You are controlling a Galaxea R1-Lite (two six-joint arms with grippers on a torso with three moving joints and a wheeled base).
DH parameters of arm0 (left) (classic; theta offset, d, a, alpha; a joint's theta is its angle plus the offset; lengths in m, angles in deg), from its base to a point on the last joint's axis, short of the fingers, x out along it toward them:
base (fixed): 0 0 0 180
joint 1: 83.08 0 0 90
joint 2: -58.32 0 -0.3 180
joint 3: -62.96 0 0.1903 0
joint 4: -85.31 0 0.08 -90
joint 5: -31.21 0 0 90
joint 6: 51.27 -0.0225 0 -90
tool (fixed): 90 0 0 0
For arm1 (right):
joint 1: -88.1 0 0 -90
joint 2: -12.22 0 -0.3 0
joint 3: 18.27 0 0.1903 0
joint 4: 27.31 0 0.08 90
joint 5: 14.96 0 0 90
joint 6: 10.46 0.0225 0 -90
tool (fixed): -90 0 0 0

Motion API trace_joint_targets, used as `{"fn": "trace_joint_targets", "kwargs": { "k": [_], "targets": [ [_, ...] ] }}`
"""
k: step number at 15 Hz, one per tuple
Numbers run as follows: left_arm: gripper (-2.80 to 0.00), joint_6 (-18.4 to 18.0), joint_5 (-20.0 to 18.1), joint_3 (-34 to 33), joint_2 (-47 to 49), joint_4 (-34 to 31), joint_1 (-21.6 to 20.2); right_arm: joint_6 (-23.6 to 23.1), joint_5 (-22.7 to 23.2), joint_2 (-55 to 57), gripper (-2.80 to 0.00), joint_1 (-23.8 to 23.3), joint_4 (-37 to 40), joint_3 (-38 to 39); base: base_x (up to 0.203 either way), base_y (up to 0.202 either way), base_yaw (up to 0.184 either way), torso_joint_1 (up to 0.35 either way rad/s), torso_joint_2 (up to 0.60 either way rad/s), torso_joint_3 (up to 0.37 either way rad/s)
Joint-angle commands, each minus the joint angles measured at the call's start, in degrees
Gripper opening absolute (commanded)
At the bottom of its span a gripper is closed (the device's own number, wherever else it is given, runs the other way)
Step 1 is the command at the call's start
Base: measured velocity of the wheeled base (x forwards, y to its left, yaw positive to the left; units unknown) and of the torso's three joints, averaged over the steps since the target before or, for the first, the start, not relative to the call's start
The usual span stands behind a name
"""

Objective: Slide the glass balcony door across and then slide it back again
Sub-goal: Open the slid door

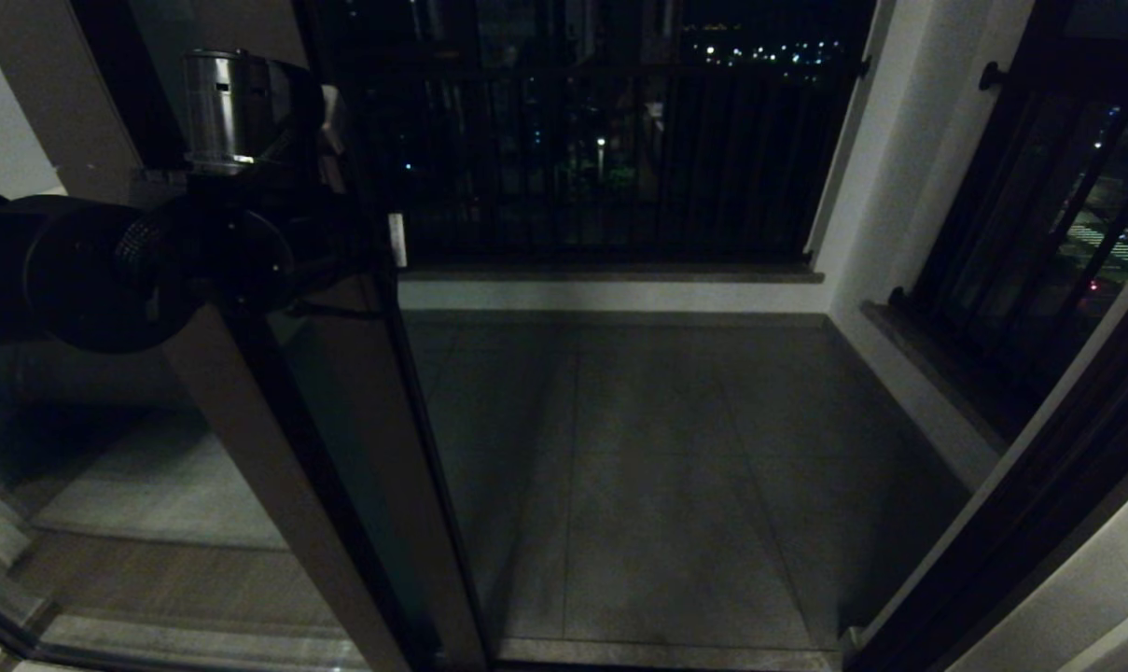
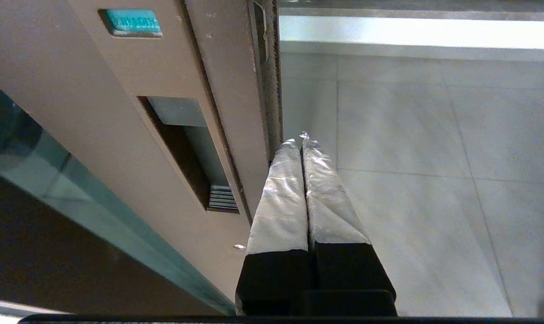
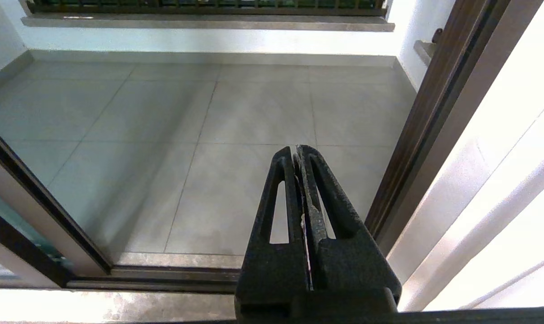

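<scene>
The glass balcony door [image 1: 256,467] stands at the left with the doorway beside it open; its brown stile [image 2: 119,117] carries a recessed handle slot [image 2: 186,153]. My left gripper [image 2: 298,140] is shut with nothing in it. Its silver-taped fingers [image 2: 280,202] lie against the stile's outer edge, beside the slot and not in it. The left arm [image 1: 153,261] reaches in from the left at handle height. My right gripper [image 3: 296,150] is shut and empty, hanging above the threshold near the right-hand jamb [image 3: 415,135]. It does not show in the head view.
Grey tiles [image 1: 666,467] cover the balcony floor beyond the opening. A dark railing [image 1: 601,159] closes the far side and another sits at the right [image 1: 1039,233]. The floor track [image 3: 164,274] runs across the threshold. The right jamb [image 1: 1021,504] bounds the doorway.
</scene>
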Motion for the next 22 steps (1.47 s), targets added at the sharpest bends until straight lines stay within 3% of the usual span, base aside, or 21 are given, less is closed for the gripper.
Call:
{"fn": "trace_joint_targets", "kwargs": {
  "k": [1, 22],
  "targets": [
    [-2.8, 0.0, 0.0, -0.1, -0.2, 0.2, -0.5, 0.0, 0.0, 0.1, -2.8, 0.0, 0.0, 0.0, 0.0, 0.0, 0.0, 0.0, 0.0, 0.0],
    [-2.8, 1.3, -2.1, -2.7, -1.8, 0.2, -4.8, 0.0, 0.1, 0.1, -2.8, 0.0, 0.0, 0.0, 0.0, 0.0, 0.0, 0.0, 0.0, 0.0]
  ]
}}
